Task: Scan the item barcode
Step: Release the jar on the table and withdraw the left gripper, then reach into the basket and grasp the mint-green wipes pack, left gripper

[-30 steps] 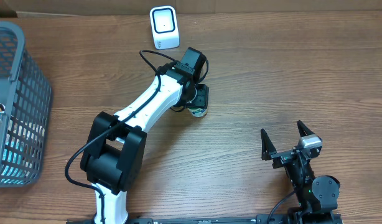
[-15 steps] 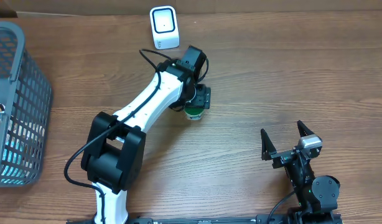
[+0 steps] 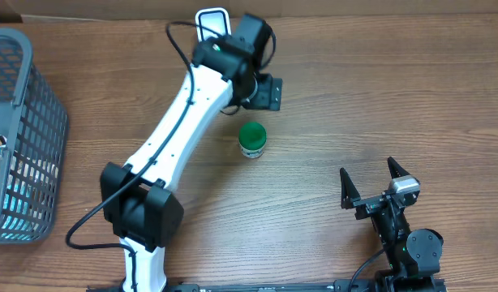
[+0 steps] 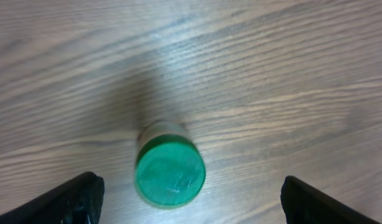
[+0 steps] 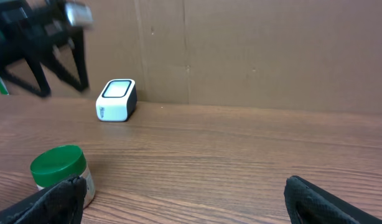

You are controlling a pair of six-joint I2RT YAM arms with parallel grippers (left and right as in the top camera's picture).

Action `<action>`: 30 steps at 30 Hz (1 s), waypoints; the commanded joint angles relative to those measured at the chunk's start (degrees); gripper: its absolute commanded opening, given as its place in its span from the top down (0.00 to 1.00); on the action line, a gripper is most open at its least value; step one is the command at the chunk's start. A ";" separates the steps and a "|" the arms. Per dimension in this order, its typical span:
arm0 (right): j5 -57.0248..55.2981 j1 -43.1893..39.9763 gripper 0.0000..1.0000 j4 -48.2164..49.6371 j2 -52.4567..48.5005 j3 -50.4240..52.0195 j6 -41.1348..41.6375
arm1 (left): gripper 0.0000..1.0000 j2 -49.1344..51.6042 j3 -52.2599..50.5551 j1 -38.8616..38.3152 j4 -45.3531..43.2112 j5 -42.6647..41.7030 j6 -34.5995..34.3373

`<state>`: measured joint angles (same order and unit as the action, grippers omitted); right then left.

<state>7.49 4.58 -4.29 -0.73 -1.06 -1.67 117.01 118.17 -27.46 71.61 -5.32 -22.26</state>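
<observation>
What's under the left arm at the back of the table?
The scanner. Overhead, only its upper part shows beyond the left arm; the arm covers the rest. The right wrist view shows it whole, standing on the table.

Wooden table (image 3: 354, 97), cardboard backdrop (image 5: 272, 50)

Even bright indoor light, faint soft shadow by the green-lidded jar (image 4: 170, 171), wrist-view foreground corners blurred
</observation>
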 commanded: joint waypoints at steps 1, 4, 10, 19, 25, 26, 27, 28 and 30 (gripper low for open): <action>0.28 -0.11 0.00 0.28 0.57 0.61 0.20 | 0.07 -3.48 8.17 3.32 4.00 2.62 1.97; 0.26 -0.11 0.00 0.28 0.57 0.61 0.20 | 0.08 -6.23 14.25 6.75 9.68 4.39 2.14; 0.28 -0.11 0.00 0.28 0.57 0.61 0.20 | 0.00 -13.81 20.41 17.57 16.48 7.65 2.99; 0.28 -0.11 0.00 0.28 0.57 0.61 0.20 | 0.00 -23.26 20.48 44.52 20.09 5.49 2.62; 0.26 -0.11 0.00 0.28 0.57 0.61 0.20 | 0.00 -22.05 20.31 58.84 19.89 5.38 -3.39; 0.26 -0.11 0.00 0.28 0.57 0.61 0.20 | 0.00 -21.46 20.31 60.70 19.96 5.29 -3.52; 0.26 -0.11 0.00 0.28 0.57 0.61 0.20 | 0.00 -21.03 20.31 61.86 20.11 5.31 -3.52; 0.28 -0.11 0.00 0.28 0.57 0.61 0.20 | 0.01 -20.70 20.31 62.71 20.35 5.40 -3.48; 0.28 -0.11 0.00 0.28 0.57 0.61 0.20 | 0.01 -20.09 20.31 64.39 20.94 5.97 -3.17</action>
<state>7.51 4.58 -4.29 -0.73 -1.06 -1.67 95.81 138.08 34.81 92.03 0.51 -24.10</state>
